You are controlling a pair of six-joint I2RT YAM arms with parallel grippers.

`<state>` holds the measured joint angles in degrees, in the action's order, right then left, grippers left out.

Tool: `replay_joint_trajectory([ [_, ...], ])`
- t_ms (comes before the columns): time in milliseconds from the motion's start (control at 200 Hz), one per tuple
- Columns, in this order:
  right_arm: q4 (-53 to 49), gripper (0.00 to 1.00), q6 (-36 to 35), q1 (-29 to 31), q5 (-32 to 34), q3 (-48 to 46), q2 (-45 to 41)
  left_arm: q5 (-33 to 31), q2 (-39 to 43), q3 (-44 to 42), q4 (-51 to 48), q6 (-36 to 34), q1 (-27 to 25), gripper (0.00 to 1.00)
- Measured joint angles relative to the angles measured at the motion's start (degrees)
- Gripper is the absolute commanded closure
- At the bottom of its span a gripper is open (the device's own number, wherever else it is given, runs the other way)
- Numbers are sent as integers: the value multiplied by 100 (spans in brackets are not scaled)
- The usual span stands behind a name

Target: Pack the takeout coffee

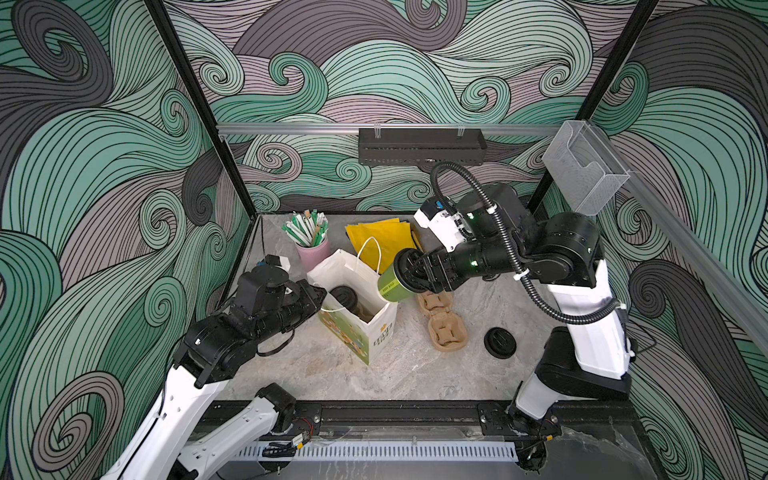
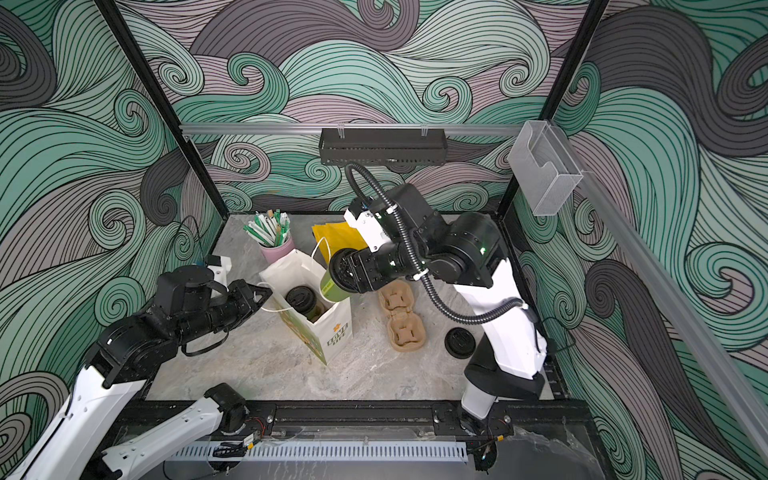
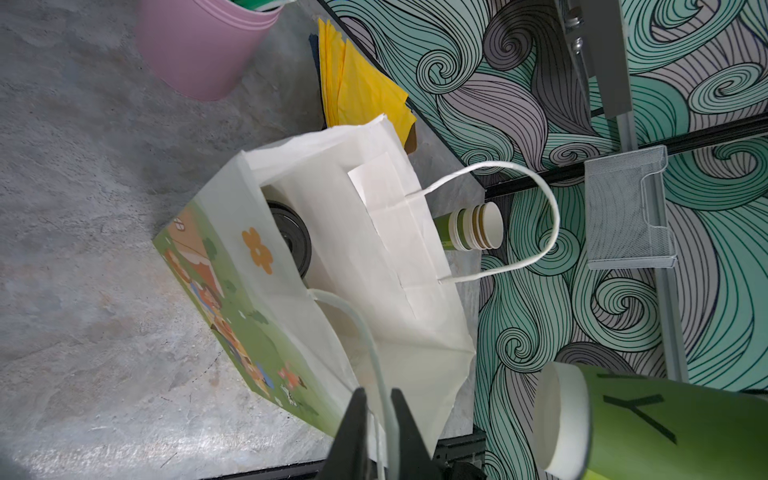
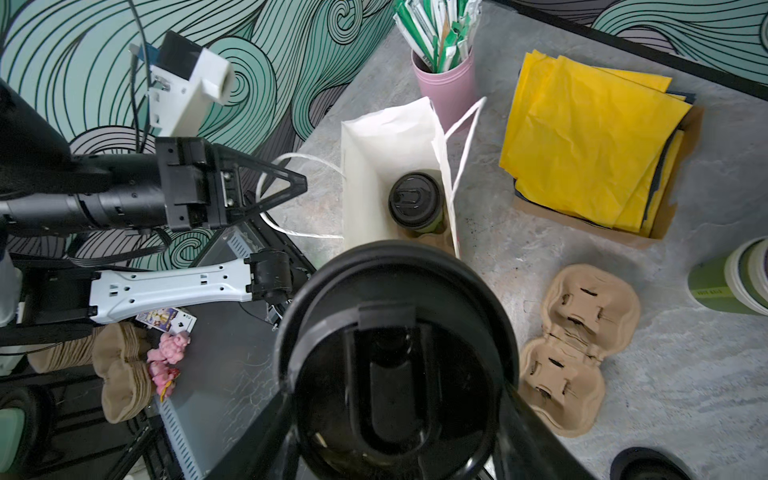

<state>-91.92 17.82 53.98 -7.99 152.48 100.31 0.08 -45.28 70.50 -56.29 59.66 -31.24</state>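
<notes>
1. Closest to the right wrist camera is the black sip lid of the takeout coffee [image 4: 399, 365], filling the space between the right gripper's fingers.
2. Judged from that and from both top views, the right gripper [image 1: 409, 272] is clamped on the lid end of the cup. The green body sticks out beyond the jaws, tilted, base pointing toward the paper bag [image 1: 365, 336].
3. That bag stands upright and open near the middle of the surface [image 1: 332, 374]. The cup's base hangs in the air at the bag's rim on the right arm's side. Whether it is over the opening or just outside cannot be told.
4. One lidded cup [image 4: 413, 199] sits upright inside the bag, so part of the packing looks done.
5. The left gripper [image 3: 378, 399] has its jaws drawn narrow on the near handle [image 3: 374, 353] of the bag, apparently steadying it.
6. What seems left: bring the held cup upright, lower it into the free space beside the packed cup, and let go.
7. A cardboard carrier [image 1: 442, 322] lies just right of the bag and a loose lid [image 1: 500, 343] farther right, unused.
</notes>
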Motion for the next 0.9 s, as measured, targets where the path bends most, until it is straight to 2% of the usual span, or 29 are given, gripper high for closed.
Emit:
replay_joint_trajectory([
  [280,144,42,-50,310,144,-98,549,66,26,-103,68,4,0,100],
  [590,201,42,-136,444,619,-26,1397,146,155,-181,105,28,0,100],
  [900,212,43,-133,516,802,-37,1751,170,205,-240,109,42,0,100],
])
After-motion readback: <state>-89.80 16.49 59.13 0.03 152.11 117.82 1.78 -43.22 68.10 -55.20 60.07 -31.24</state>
